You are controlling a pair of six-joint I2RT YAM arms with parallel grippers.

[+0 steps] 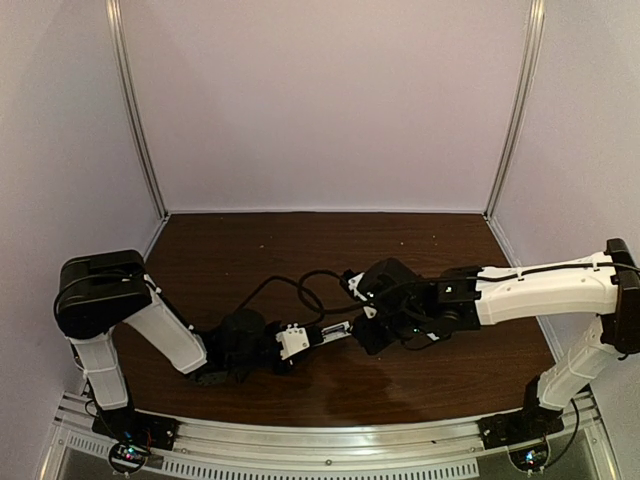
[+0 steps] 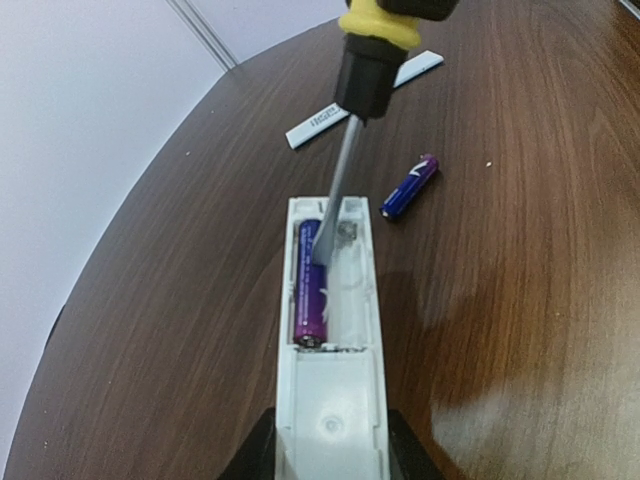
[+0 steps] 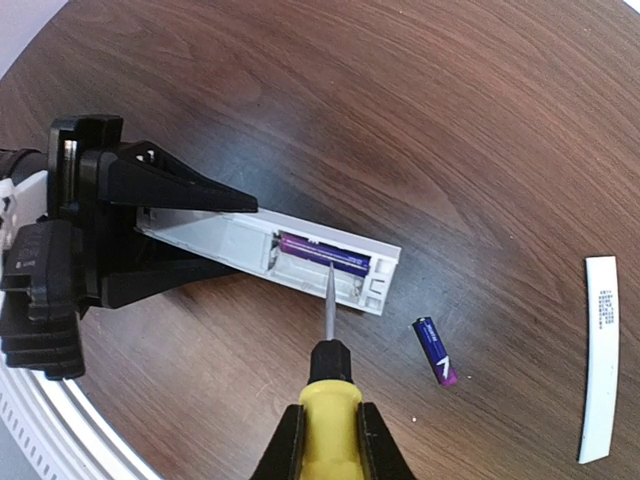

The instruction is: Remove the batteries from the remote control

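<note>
My left gripper is shut on the white remote control, holding it by its near end with the open battery bay facing up. One purple-blue battery lies in the left slot of the bay; the slot beside it is empty. The other battery lies loose on the table just past the remote's far end. My right gripper is shut on the yellow-handled screwdriver. The screwdriver's blade tip rests in the bay against the side of the seated battery. The remote sits between both grippers.
The flat white cover strip lies on the dark wooden table beyond the loose battery. It also shows behind the screwdriver in the left wrist view. Purple walls enclose the table on three sides.
</note>
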